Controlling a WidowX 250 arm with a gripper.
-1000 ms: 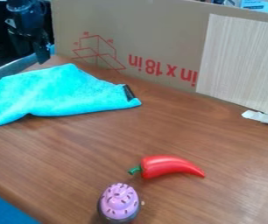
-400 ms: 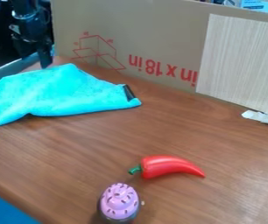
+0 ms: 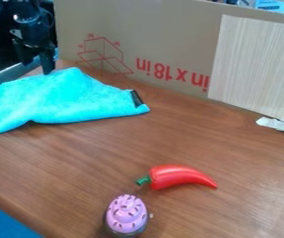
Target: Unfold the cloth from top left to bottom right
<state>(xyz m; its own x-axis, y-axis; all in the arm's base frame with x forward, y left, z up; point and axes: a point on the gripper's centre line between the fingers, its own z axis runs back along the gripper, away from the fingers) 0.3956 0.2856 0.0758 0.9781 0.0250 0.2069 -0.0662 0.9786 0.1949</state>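
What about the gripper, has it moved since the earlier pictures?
Yes, the gripper has moved lower in the view, judged against the cardboard.

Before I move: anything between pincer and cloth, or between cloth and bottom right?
Nothing visible between pincer and cloth. Toward bottom right, the red pepper is likely in the way; the purple-topped toy sits below-left of it.

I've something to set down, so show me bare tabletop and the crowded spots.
The wooden table is bare between the turquoise cloth and red chili pepper, and right of the pepper, below the wood-grain panel. It's crowded at upper left, where the gripper hangs by the cloth's far edge, and where the toy cupcake sits near the pepper's stem.
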